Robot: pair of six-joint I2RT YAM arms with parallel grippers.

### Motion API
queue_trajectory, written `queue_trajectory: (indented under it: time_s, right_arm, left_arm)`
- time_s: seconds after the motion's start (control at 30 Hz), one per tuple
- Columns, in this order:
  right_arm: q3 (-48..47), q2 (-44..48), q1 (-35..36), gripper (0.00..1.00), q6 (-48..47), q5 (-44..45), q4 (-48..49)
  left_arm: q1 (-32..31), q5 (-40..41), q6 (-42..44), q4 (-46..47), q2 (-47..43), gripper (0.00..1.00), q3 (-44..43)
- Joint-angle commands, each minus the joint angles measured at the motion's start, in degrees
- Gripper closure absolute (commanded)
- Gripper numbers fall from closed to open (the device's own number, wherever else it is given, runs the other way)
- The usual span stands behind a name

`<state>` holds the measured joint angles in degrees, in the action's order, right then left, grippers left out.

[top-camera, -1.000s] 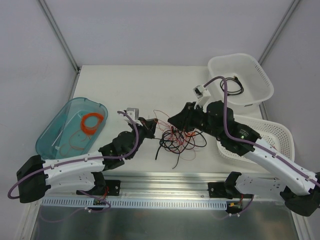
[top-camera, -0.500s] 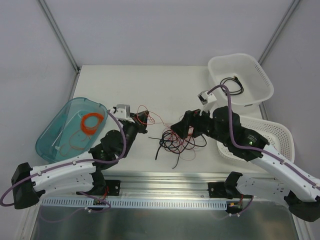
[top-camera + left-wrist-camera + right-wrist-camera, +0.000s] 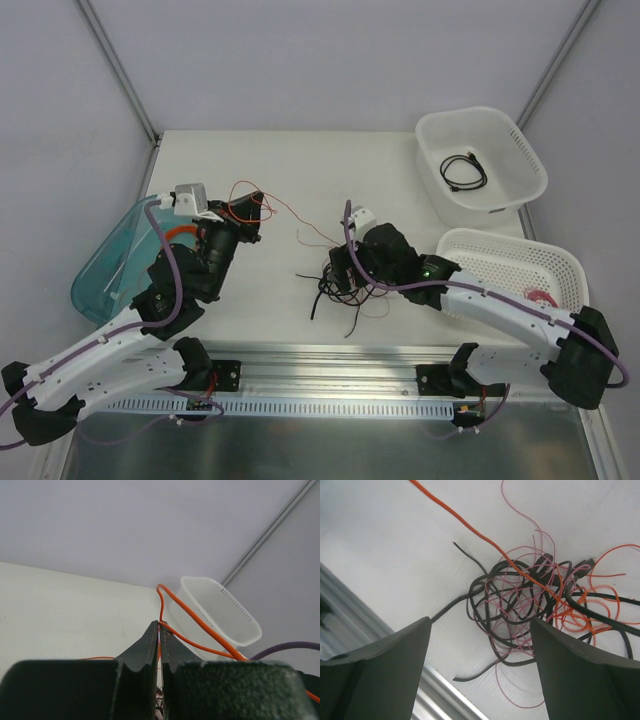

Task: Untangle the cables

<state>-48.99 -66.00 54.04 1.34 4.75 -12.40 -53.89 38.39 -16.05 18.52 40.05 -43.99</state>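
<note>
The cables (image 3: 350, 285) lie as a loose tangle of thin black, pink-red and orange wires at the table's middle front, and fill the right wrist view (image 3: 520, 605). One orange cable (image 3: 295, 222) runs from the tangle up and left to my left gripper (image 3: 250, 205). That gripper (image 3: 160, 624) is shut on the orange cable (image 3: 200, 623), held raised above the table. My right gripper (image 3: 338, 268) hovers over the tangle. It (image 3: 480, 622) is open, with nothing between its fingers (image 3: 385, 665).
A teal bin (image 3: 105, 265) at the left holds an orange ring coil (image 3: 180, 238). A white basket (image 3: 520, 150) at the back right holds a black cord (image 3: 465, 170). A second white basket (image 3: 500, 255) at the right holds a pink-red spool (image 3: 540, 295). A metal rail (image 3: 330, 360) edges the front.
My left gripper has drawn back and left, pulling the orange cable out of the tangle. The right gripper has opened and come down over the tangle.
</note>
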Motion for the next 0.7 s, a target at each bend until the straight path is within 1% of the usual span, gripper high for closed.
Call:
queue_trajectory:
  time_s: [0.0,0.13,0.2,0.3,0.33,0.43,0.47,0.5,0.67]
  right_arm:
    - [-2.16,-4.39,0.01,0.16,-5.29,5.17,8.36]
    - [-4.18,-8.88,-0.87,0.19,-6.97,8.25,10.29]
    - [-4.36,-10.46,-1.04,0.23,-7.85,10.53,10.91]
    - [-4.01,-10.64,-1.57,0.27,-8.11,10.54,11.44]
    - [-3.92,-10.56,-1.48,0.28,-8.2,12.02,11.35]
    - [-4.79,-9.25,-1.57,0.27,-10.13,16.41,10.56]
    - [-5.49,-8.72,-2.01,0.25,-10.92,19.91,10.3]
    - [-6.2,-8.19,-2.53,0.23,-13.01,20.55,9.95]
    - [-15.32,-7.48,-8.06,0.19,-16.46,19.42,6.96]
  left_arm:
    - [0.63,-0.95,-1.7,-4.54,-1.64,1.0,-3.74]
    - [0.71,-1.22,-1.96,-6.13,-3.75,1.0,-4.0]
    - [0.71,-0.69,-1.79,-7.18,-4.98,1.0,-4.0]
    - [0.71,0.45,-1.26,-8.67,-6.39,1.0,-4.0]
    - [0.71,0.89,-1.26,-9.03,-6.74,1.0,-4.0]
    - [0.71,2.3,-0.91,-10.08,-8.58,1.0,-3.39]
    - [0.71,2.74,-0.91,-10.35,-9.55,1.0,-2.95]
    - [0.71,3.0,-1.0,-10.35,-10.16,1.0,-2.86]
    - [0.71,2.22,-1.79,-11.4,-12.45,1.0,-2.16]
